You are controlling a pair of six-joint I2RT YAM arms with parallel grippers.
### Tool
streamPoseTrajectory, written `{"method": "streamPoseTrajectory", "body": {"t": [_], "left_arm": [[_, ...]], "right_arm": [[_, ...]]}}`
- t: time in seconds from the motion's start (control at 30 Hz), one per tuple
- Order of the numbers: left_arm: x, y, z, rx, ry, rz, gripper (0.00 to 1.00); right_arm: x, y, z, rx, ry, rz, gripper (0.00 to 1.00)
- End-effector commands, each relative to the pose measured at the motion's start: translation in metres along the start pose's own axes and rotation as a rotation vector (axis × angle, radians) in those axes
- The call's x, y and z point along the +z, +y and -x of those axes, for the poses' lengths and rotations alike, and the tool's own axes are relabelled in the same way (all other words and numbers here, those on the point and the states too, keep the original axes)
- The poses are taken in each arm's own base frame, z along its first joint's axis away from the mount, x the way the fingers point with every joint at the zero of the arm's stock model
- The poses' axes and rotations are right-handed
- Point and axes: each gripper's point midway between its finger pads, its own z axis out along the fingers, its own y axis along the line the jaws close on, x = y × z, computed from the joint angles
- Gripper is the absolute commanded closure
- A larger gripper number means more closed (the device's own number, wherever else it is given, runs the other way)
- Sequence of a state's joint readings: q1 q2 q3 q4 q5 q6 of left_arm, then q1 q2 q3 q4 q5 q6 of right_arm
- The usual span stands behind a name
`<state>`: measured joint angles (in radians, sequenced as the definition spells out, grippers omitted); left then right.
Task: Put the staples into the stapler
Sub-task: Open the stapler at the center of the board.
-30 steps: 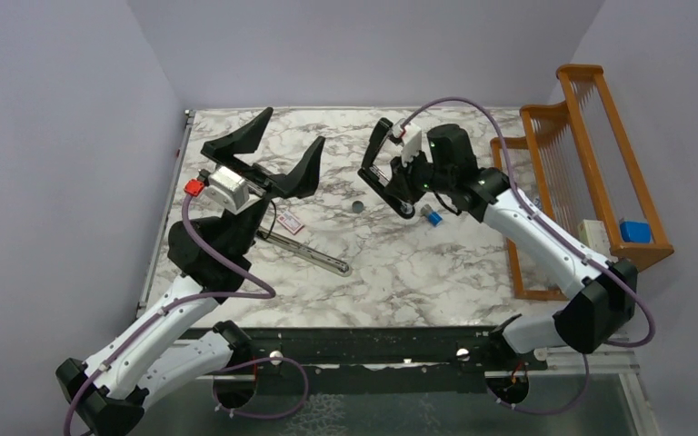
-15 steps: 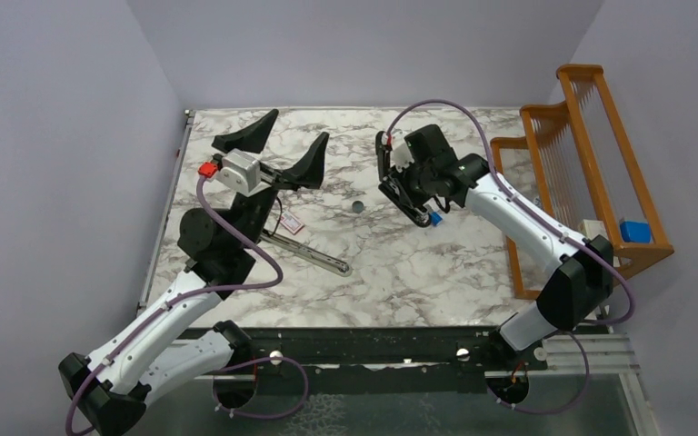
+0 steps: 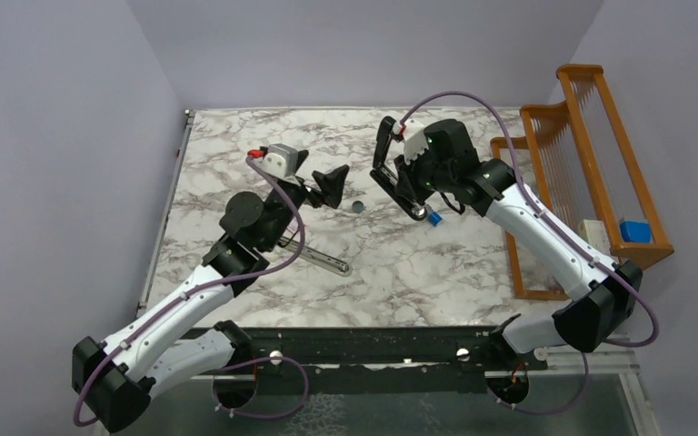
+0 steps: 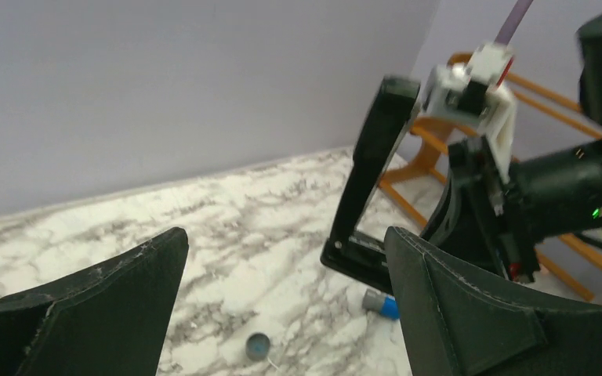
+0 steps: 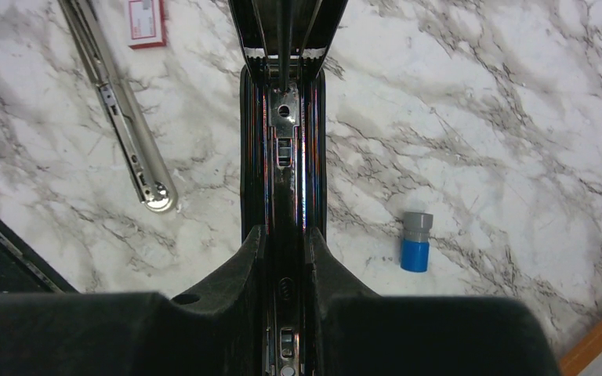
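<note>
Where room lies: open marble table (image 3: 436,272) toward the front edge; wooden rack (image 3: 600,136) bounds the right.
Left gripper (image 3: 323,179): spread wide, hovering mid-table, facing the stapler (image 5: 282,149).
Right gripper (image 5: 286,258): pinching the stapler, hinged open, aloft.
Staples: cannot tell; white-and-red box (image 5: 145,22) beside metal rail (image 5: 117,110).
Nearby: blue cylinder (image 5: 416,243), dark disc (image 3: 356,206) on the marble.

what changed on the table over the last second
The open left gripper swung right, toward the opened stapler that the right gripper holds up; it took hold of nothing. The right gripper kept its grip, shifting only slightly. The blue cylinder, dark disc and metal bar stayed put.
</note>
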<state>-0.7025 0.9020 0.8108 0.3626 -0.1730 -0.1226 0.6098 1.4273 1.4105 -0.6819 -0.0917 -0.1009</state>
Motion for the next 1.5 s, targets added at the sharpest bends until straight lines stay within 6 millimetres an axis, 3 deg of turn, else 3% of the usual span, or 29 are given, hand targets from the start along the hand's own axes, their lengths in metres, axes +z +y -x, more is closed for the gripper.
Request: {"method": "streamPoseTrajectory", "body": {"t": [0.0,0.4,0.73,1.13,1.47], "left_arm": [[0.005,-0.022,-0.035,-0.092,0.076,-0.110,0.01],[0.040,-0.037,-0.068,0.004,0.115,-0.201,0.01],[0.076,-0.042,-0.077,0.001,0.076,-0.207,0.01],[0.106,0.000,-0.071,0.033,0.033,0.036,0.01],[0.105,0.047,-0.051,-0.012,-0.011,0.165,0.01]], "right_arm": [[-0.012,0.020,0.038,-0.016,-0.156,0.103,0.99],[-0.007,0.025,0.038,0.002,-0.143,0.133,0.99],[-0.003,0.029,0.036,0.008,-0.131,0.156,0.99],[-0.003,0.033,0.028,0.018,-0.122,0.171,0.99],[-0.005,0.034,0.026,0.017,-0.124,0.180,0.99]]}}
